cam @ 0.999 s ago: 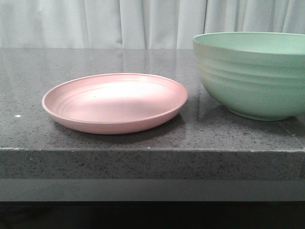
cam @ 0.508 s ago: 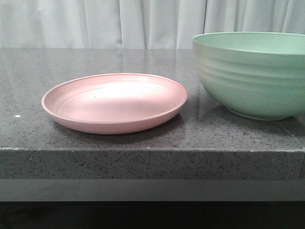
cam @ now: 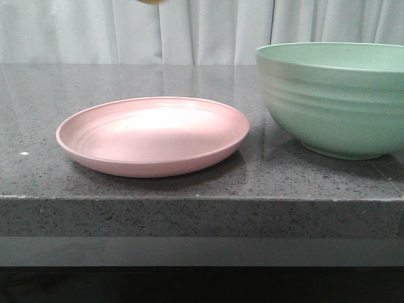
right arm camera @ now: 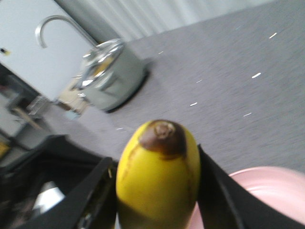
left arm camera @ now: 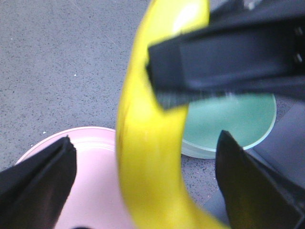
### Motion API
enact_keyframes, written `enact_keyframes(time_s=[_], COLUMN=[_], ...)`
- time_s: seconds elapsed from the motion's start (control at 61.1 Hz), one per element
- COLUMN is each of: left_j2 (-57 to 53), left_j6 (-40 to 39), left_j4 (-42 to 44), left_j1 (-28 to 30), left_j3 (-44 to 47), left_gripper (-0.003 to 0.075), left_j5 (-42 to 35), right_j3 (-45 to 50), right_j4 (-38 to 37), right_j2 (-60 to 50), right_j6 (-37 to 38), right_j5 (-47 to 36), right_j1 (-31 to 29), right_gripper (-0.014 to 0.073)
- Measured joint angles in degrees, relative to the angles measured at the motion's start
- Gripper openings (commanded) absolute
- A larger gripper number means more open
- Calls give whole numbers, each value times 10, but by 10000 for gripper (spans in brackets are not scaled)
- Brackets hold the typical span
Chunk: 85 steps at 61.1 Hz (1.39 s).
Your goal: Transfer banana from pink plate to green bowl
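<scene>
The pink plate (cam: 151,136) lies bare on the grey counter, and the mint green bowl (cam: 341,95) stands to its right. High above them my right gripper (right arm camera: 157,191) is shut on the yellow banana (right arm camera: 157,176), dark tip up. Only a yellow sliver of the banana (cam: 151,1) shows at the front view's top edge. In the left wrist view the banana (left arm camera: 147,143) hangs over the plate (left arm camera: 90,181) and the bowl (left arm camera: 228,119), with a right-gripper finger (left arm camera: 219,62) clamped across it. My left gripper (left arm camera: 143,191) is open, its fingers wide on either side of the banana without touching.
A metal pot (right arm camera: 112,76) and a curved tap (right arm camera: 52,24) stand farther off on the counter in the right wrist view. The counter's front edge (cam: 202,199) runs just below the plate. Pale curtains hang behind.
A yellow bit of banana has come into the top edge of the front view, where none showed before. Plate and bowl have stayed put.
</scene>
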Motion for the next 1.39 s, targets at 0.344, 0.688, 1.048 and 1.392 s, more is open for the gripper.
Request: enact_keyframes(time_s=[0.344, 0.688, 1.048, 1.392], left_j2=[0, 0, 0, 0], left_j6=[0, 0, 0, 0], left_j4=[0, 0, 0, 0], left_j1=[0, 0, 0, 0], left_j3=[0, 0, 0, 0], left_gripper=[587, 587, 587, 587], left_j5=[0, 0, 0, 0], right_j3=[-42, -43, -43, -43], right_j4=[-201, -320, -361, -362], right_j2=[0, 64, 101, 101], right_j6=[-4, -6, -7, -5], right_j5=[26, 84, 109, 105], right_j1=[-153, -172, -172, -172], right_gripper=[197, 271, 384, 470])
